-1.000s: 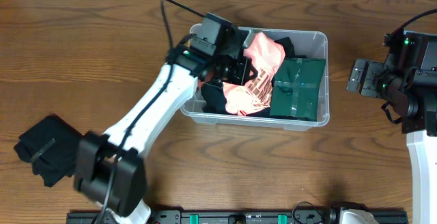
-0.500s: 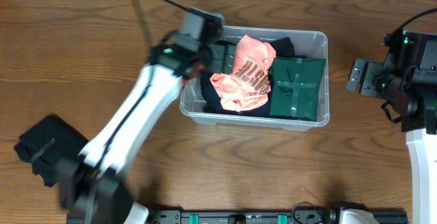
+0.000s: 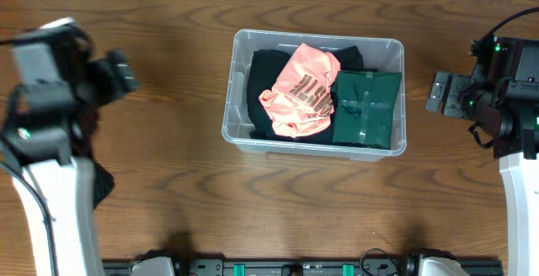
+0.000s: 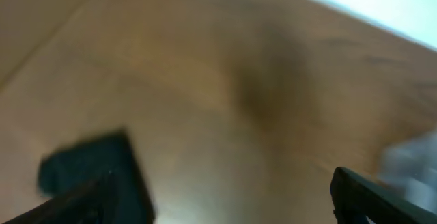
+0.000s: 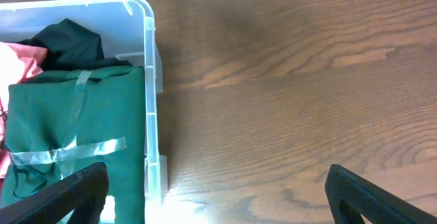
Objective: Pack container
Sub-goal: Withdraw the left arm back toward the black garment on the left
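Note:
The clear container point(image 3: 396, 53) sits mid-table, holding a black garment point(image 3: 268, 74), a pink garment point(image 3: 299, 91) with dark lettering, and a green taped packet point(image 3: 366, 108). My left gripper point(image 3: 122, 72) is blurred at the far left, well away from the container. In the left wrist view it point(image 4: 225, 186) is open over bare wood with nothing between its fingers point(image 4: 95, 190). My right gripper point(image 3: 436, 92) hangs just right of the container. In the right wrist view it point(image 5: 215, 186) is open and empty beside the container wall point(image 5: 151, 101).
A black garment point(image 3: 103, 183) lies on the table at the left, mostly hidden under my left arm. The wood table point(image 3: 168, 23) runs bare around the container. A black rail point(image 3: 295, 268) lines the front edge.
My left gripper opened, let go of the pink garment in the container, and swung away to the far left. The right arm has not moved.

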